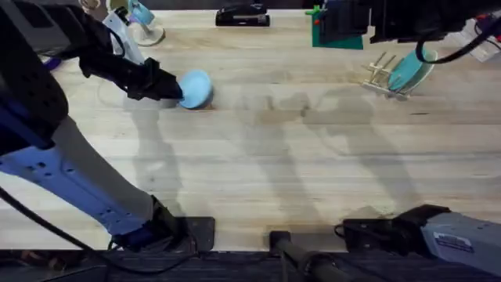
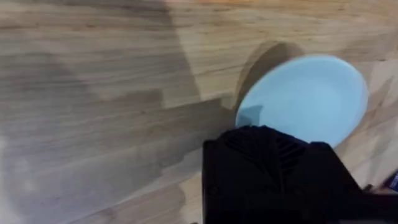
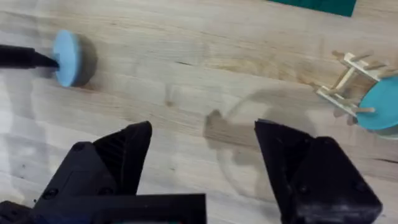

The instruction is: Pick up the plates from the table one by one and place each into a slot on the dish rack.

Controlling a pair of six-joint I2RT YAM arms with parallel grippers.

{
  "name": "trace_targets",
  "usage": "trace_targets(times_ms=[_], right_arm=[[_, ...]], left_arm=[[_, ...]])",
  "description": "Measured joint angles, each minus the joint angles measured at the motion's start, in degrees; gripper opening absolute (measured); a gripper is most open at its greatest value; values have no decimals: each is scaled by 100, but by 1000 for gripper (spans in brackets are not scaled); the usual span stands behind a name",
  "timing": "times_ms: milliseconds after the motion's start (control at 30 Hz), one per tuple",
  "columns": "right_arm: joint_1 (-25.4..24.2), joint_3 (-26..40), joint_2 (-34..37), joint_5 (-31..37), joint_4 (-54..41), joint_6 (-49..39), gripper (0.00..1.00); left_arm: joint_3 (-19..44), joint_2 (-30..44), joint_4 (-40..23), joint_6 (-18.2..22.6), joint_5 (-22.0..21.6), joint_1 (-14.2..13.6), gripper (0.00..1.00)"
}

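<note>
My left gripper (image 1: pixel 174 88) is shut on the near rim of the light blue plate (image 1: pixel 196 88), left of the table's centre, towards the back. In the left wrist view the plate (image 2: pixel 305 99) stands out past the black fingers (image 2: pixel 273 174) and throws a shadow on the wood. The teal plate (image 1: pixel 409 72) stands on edge in the dish rack (image 1: pixel 381 74) at the far right. High over the table's back right, my right gripper (image 3: pixel 202 155) is open and holds nothing. From there I see the rack (image 3: pixel 348 78), the teal plate (image 3: pixel 382 102) and the blue plate (image 3: pixel 67 57).
A green baseplate (image 1: pixel 337 37) lies at the back edge, left of the rack. A black object (image 1: pixel 243 16) sits at the back centre, and small items (image 1: pixel 141 19) crowd the back left corner. The bare wood between the two plates is wide.
</note>
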Motion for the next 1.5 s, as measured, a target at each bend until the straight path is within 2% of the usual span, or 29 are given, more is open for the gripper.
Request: trace_targets(times_ms=[233,600,1067,1233,1500], right_arm=[[0,0,0,0,0,2,995],[0,3,112,-277,282,24,995],[343,7,1845,-1188,1917,832,995],[569,7,2524,-1566,2663,1278,995],[1045,7,3401,-1746,3417,2161,994]], left_arm=[[44,140,19,-28,232,48,40],[44,140,36,-113,234,46,40],[44,140,36,-113,232,46,40],[44,140,36,-113,232,46,40],[44,140,38,-116,232,46,40]])
